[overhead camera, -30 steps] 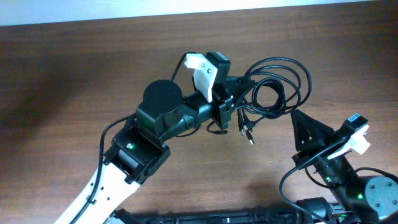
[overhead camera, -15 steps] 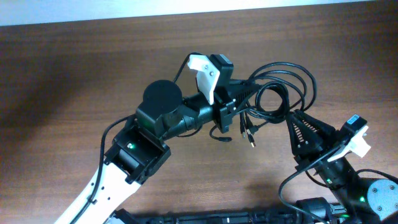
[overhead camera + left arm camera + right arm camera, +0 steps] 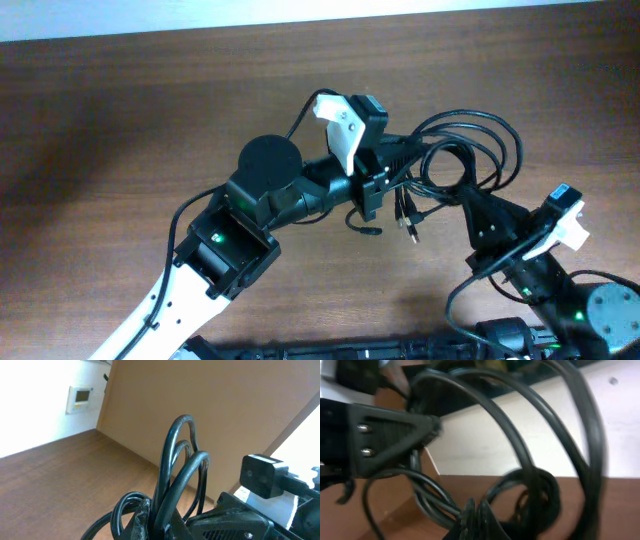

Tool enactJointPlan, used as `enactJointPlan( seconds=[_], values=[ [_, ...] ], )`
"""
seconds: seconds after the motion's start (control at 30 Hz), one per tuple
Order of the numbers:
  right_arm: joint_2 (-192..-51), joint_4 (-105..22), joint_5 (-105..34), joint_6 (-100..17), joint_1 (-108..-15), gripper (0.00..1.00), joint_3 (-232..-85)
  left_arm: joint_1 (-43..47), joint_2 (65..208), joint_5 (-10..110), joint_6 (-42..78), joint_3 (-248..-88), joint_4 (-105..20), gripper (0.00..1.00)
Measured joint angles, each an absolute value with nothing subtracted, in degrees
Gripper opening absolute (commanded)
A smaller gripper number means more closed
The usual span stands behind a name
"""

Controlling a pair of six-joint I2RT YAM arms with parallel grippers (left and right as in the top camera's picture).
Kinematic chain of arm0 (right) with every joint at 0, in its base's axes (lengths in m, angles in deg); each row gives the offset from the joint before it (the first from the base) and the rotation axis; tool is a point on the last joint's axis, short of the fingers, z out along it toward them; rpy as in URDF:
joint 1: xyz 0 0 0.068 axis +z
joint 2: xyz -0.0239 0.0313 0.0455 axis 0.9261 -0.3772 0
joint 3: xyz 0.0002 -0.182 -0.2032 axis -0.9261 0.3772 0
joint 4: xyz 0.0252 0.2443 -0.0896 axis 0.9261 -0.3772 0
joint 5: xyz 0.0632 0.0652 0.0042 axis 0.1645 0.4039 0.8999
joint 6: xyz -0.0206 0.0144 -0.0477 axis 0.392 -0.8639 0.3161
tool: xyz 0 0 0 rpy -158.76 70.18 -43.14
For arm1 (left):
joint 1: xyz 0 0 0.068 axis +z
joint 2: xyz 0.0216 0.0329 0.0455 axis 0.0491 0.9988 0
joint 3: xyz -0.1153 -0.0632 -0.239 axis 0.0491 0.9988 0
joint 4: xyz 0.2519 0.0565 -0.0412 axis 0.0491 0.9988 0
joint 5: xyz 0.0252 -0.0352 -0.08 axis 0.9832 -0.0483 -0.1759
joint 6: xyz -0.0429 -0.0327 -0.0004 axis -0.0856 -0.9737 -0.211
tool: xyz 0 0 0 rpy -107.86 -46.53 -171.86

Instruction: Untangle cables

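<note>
Shifted slightly rightward, the left tool (image 3: 398, 160) is seen clamped on the black cables (image 3: 183, 419), whose loops fan out just beyond its tips; the right tool (image 3: 468, 198), spread half a second earlier, is shut and empty by their near edge.

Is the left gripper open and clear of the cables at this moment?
No, the left gripper is shut on the cables, whose loops rise straight out of its grip.

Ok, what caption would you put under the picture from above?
The left hand grips a tangle of black cables while the right hand is shut and empty beside its edge, over a brown table.
</note>
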State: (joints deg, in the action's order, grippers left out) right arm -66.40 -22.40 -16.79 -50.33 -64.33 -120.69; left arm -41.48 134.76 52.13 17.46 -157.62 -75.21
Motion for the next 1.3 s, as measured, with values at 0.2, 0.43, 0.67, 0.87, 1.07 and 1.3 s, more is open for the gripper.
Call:
enactJointPlan(
  seconds=[0.2, 0.43, 0.67, 0.87, 1.07, 1.3],
  values=[
    [-66.4, -28.43, -26.69, -50.33, -64.33, 0.04, -120.69, -41.48, 134.85, 55.23, 19.64, -157.62, -75.17, 0.0],
    [-66.4, -25.94, -21.59, -45.67, -64.4, 0.51, -120.69, -41.46, 134.85, 57.18, 19.69, -157.62, -75.47, 0.0],
    [-66.4, -25.52, -13.68, -39.86, -64.4, 0.51, -120.69, -41.44, 134.85, 60.52, 20.06, -157.62, -75.47, 0.0],
    [-66.4, -25.04, -10.47, -37.72, -64.4, 0.58, -120.69, -41.44, 134.85, 60.52, 20.06, -157.62, -76.24, 0.0],
    [-66.4, -23.86, -5.14, -34.48, -64.44, 0.59, -120.69, -41.44, 134.85, 59.39, 20.06, -157.62, -77.03, 0.0],
    [-66.4, -22.99, -3.96, -34.22, -64.44, 0.59, -120.69, -41.44, 134.85, 56.04, 20.06, -157.62, -77.14, 0.0]
  ],
)
